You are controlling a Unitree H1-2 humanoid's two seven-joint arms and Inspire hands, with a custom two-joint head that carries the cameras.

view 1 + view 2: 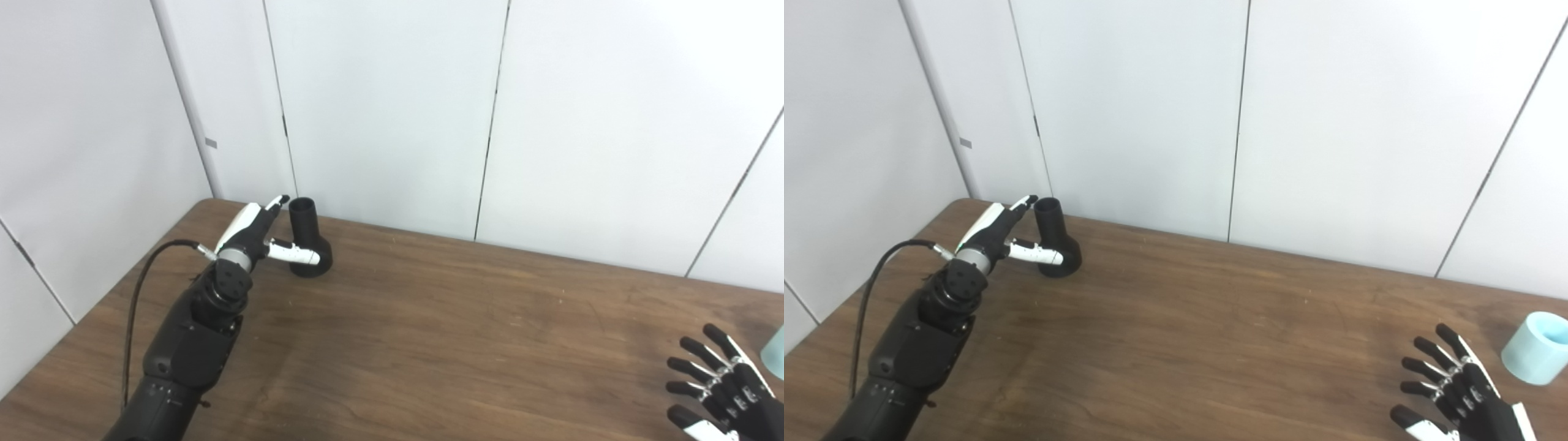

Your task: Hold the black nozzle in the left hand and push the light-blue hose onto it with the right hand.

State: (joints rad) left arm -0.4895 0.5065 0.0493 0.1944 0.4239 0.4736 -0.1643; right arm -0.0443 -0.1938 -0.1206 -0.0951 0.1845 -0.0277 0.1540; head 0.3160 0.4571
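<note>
Black nozzle [1058, 241] upright, flared base; left robot hand [998, 236] spread beside it, right robot hand [1458, 392] released.

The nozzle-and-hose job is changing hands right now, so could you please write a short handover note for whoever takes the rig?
Left hand: open, fingers apart, at the black nozzle, thumb across its flared base; no closed grip visible.
Right hand: open, fingers spread, holding nothing, near the table's front right.
Black nozzle: standing upright on the wooden table at the far left, near the wall.
Light-blue hose: short piece resting on the table at the right edge, just beyond the right hand, untouched.
Done: left hand has reached the nozzle.
Left: close on and lift the nozzle, pick up the hose, push it on.
</note>
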